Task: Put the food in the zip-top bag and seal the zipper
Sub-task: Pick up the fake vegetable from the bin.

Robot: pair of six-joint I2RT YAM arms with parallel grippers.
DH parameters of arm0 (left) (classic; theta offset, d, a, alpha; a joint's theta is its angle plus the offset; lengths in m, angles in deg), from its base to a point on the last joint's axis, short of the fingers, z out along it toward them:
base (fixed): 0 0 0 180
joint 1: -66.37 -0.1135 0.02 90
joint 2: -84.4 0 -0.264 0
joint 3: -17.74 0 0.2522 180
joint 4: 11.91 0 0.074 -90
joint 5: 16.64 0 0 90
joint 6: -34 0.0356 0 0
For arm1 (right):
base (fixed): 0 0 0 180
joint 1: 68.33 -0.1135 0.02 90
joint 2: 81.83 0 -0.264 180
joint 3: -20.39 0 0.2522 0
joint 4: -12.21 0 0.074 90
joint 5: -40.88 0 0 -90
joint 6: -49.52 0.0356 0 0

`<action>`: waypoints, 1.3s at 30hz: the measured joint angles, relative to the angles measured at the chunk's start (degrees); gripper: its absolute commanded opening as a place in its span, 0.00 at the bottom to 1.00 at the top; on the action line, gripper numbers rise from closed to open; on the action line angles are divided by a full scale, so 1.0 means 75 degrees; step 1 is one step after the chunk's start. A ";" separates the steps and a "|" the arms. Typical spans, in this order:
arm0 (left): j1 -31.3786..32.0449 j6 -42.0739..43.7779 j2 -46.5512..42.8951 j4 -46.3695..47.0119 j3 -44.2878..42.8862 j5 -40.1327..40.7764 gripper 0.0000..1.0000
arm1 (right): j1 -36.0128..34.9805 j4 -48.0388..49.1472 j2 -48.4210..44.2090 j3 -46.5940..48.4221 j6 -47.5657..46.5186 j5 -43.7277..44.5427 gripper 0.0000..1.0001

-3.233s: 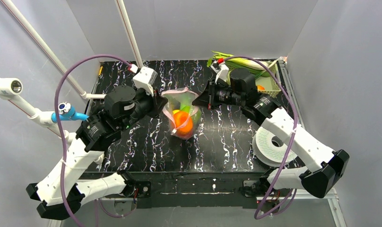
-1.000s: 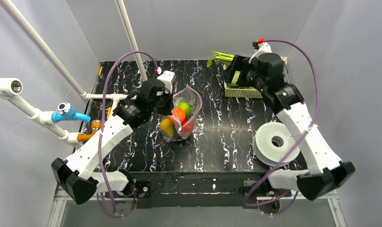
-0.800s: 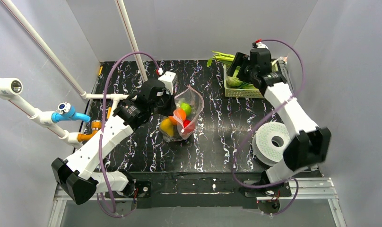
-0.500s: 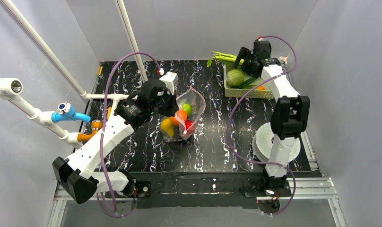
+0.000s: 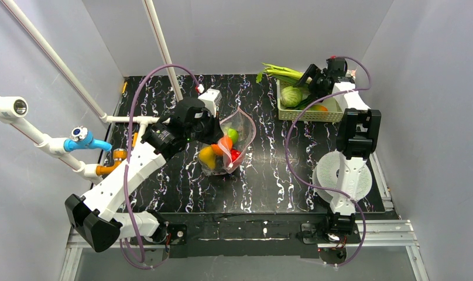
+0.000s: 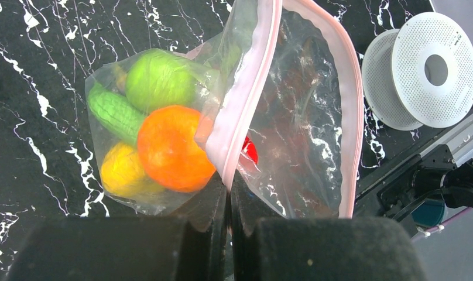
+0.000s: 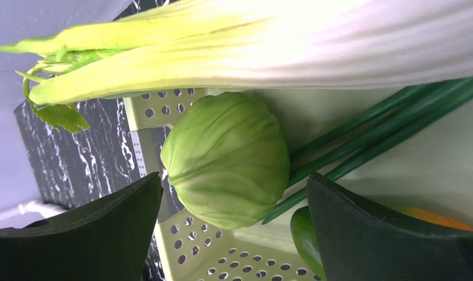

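1. Food [image 5: 223, 146] is partly packed, seen from above: several pieces sit inside the zip-top bag [image 5: 241, 122], which stands mid-table with its mouth gaping. The left gripper [image 5: 215, 132] is at the bag's rim. The right gripper [image 5: 314, 76] hovers over the mesh basket [image 5: 309, 115] at the far right, where a cabbage [image 5: 291, 96] lies.
2. Left wrist view: the jaws are pinched tight on the zipper [image 6: 249, 93], holding one lip up. An orange fruit [image 6: 172, 149], a green apple [image 6: 158, 79], a yellow piece [image 6: 122, 171] and something red [image 6: 250, 151] are inside. The zipper's two sides stand well apart, so the seal is not yet made.
3. Right wrist view: the fingers are spread wide and empty, flanking the cabbage without touching it, and the leek [image 7: 281, 52] lies beyond. Bagging looks part done, with the basket pieces and the sealing left.
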 measured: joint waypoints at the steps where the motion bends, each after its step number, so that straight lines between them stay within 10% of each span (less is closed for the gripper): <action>1: -0.0003 -0.0003 0.0003 0.0003 0.0000 -0.0009 0.00 | 0.0015 0.0050 0.0096 0.0000 0.0035 -0.0154 0.98; 12: -0.0006 -0.0058 0.0117 0.0009 0.0000 -0.0108 0.00 | -0.0041 0.0600 0.0772 0.0003 0.0493 -0.1239 0.99; 23: -0.0006 -0.0108 0.0195 0.0055 0.0003 -0.0187 0.00 | -0.0047 0.0790 0.0941 0.0003 0.0772 -0.1603 0.43; 39: -0.0006 -0.0201 0.0344 0.0058 0.0070 -0.0347 0.00 | -0.0044 0.0006 -0.1894 -0.1323 0.0224 -0.0909 0.24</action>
